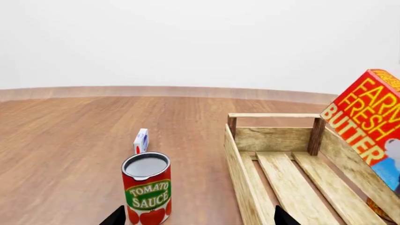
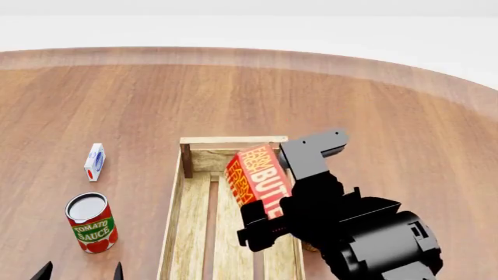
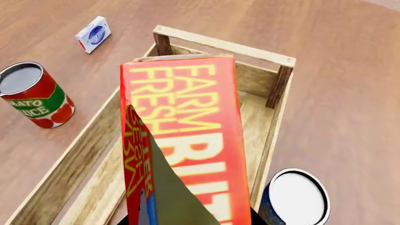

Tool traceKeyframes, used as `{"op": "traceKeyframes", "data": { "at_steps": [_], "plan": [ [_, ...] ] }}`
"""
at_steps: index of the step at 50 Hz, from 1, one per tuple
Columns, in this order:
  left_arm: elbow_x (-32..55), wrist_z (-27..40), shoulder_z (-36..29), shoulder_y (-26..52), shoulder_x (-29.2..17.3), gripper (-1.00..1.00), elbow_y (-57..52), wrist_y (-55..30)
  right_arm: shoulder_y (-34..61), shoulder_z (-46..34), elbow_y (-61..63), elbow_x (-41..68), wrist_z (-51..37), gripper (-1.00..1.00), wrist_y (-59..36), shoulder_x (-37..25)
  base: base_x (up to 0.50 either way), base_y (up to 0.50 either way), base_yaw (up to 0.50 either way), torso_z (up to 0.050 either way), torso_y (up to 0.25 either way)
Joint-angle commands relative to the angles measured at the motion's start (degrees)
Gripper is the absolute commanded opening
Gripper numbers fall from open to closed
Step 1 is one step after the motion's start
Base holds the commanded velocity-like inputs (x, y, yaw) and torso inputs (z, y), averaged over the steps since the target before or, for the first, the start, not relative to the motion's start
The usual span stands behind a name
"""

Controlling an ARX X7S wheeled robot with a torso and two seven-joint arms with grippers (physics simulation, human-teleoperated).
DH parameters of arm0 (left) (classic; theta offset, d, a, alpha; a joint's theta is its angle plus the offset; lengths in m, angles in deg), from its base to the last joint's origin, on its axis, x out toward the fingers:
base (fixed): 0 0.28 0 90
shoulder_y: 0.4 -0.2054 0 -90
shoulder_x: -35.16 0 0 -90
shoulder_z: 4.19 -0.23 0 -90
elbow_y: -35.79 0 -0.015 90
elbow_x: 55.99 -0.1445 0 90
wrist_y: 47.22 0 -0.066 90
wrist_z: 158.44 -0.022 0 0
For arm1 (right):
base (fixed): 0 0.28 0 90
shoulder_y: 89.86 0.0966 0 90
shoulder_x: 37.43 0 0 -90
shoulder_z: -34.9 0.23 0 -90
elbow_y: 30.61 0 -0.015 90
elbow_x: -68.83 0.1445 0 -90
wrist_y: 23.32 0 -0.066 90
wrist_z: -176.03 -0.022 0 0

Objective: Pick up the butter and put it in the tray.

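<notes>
The butter is a red-orange carton lettered "FARM FRESH BUTTER". My right gripper is shut on its lower end and holds it tilted above the far right part of the tray, a long light-wood crate. In the right wrist view the butter fills the middle, with the tray's slats below it. The butter also shows in the left wrist view, over the tray's right side. My left gripper is open and empty, low beside the tray's left wall; its fingertips show in the head view.
A tomato sauce can stands left of the tray, just ahead of my left gripper. A small white-blue-red carton stands farther back on the left. A blue can with a white lid stands right outside the tray's right wall. Everything rests on a wooden tabletop.
</notes>
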State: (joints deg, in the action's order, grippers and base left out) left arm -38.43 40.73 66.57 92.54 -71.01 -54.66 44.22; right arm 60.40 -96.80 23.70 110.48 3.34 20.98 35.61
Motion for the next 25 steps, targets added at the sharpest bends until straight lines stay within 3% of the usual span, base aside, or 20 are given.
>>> {"op": "traceKeyframes", "data": {
  "at_steps": [1,7,25],
  "plan": [
    [0.09,0.14,-0.29,0.08,-0.14,1.00,-0.15,-0.06,1.78,-1.17,-11.43,-4.39,4.70,-1.00,6.58,4.67,0.00,0.00,0.00,0.000,0.000],
    [0.20,0.19,-0.37,0.26,-0.21,1.00,-0.10,-0.14,3.22,-2.07,-20.47,-6.16,7.41,-1.00,10.64,7.59,0.00,0.00,0.00,0.000,0.002],
    [0.61,0.28,-0.67,0.06,-0.50,1.00,-0.50,-0.03,2.09,-4.16,-20.22,-7.30,7.99,-1.00,10.58,8.62,0.00,0.00,0.00,0.001,0.001]
  ]
}}
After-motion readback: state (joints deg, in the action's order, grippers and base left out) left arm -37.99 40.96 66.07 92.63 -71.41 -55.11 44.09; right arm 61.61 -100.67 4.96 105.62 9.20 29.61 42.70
